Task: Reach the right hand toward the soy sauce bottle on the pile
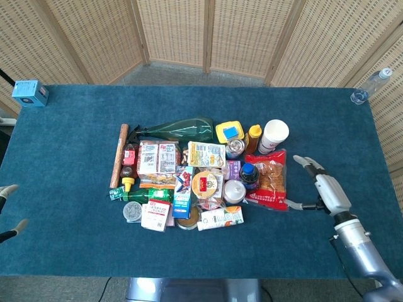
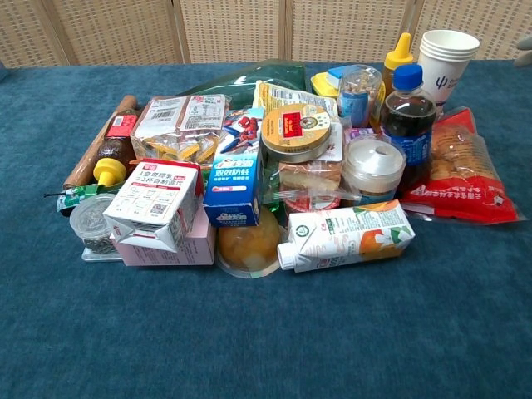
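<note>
The cola bottle, dark with a blue cap and blue label, stands upright at the right side of the pile. My right hand hovers over the blue cloth to the right of it, fingers apart and holding nothing. The red biscuit pack lies between that hand and the bottle. In the chest view only a grey fingertip of the right hand shows at the right edge. My left hand peeks in at the far left edge, fingers spread, empty.
The pile holds cartons, tins, a stack of paper cups, a yellow-capped squeeze bottle and a green bottle. A water bottle stands at the back right corner, a small blue box at the back left.
</note>
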You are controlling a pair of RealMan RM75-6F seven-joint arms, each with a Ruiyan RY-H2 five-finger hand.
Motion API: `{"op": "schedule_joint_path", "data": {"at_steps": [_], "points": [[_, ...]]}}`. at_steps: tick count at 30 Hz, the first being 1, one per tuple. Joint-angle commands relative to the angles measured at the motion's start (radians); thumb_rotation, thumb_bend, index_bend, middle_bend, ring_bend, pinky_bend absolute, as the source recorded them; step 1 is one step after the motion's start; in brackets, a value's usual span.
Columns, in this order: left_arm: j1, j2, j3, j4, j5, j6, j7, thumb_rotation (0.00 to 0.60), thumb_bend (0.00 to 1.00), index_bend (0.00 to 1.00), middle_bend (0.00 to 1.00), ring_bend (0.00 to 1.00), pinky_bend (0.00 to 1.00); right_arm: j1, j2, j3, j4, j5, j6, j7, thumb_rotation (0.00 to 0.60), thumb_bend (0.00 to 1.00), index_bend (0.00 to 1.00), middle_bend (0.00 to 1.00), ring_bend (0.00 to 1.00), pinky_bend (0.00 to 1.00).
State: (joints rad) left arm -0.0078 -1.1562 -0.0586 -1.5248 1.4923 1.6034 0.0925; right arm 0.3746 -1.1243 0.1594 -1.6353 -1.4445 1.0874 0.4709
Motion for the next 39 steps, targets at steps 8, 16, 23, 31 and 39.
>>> {"op": "schedule_joint_path", "data": {"at_steps": [8,16,23,31,39], "points": [[0.007,-0.001,0.000,-0.002,-0.002,0.006,0.002,0.600,0.00,0.24,0.31,0.30,0.00,0.090,-0.037,0.000,0.054,0.003,-0.114,0.050,0.470,0.00,0.00,0.10,0.00,0.03],[0.011,0.002,-0.001,-0.002,-0.007,0.008,0.002,0.600,0.00,0.24,0.31,0.30,0.00,0.140,-0.071,-0.005,0.088,0.001,-0.165,0.081,0.491,0.00,0.00,0.11,0.00,0.04],[0.016,0.000,-0.001,0.003,-0.011,0.009,-0.003,0.600,0.00,0.24,0.30,0.30,0.00,0.181,-0.088,-0.006,0.107,0.001,-0.202,0.098,0.504,0.00,0.00,0.12,0.00,0.04],[0.023,-0.005,-0.001,0.012,-0.019,0.010,-0.013,0.600,0.00,0.24,0.30,0.30,0.00,0.228,-0.097,-0.002,0.123,0.009,-0.251,0.121,0.517,0.00,0.00,0.13,0.00,0.04],[0.028,-0.009,-0.002,0.022,-0.026,0.011,-0.021,0.600,0.00,0.24,0.30,0.30,0.00,0.260,-0.106,-0.002,0.130,0.019,-0.280,0.130,0.540,0.00,0.00,0.14,0.00,0.04]]}}
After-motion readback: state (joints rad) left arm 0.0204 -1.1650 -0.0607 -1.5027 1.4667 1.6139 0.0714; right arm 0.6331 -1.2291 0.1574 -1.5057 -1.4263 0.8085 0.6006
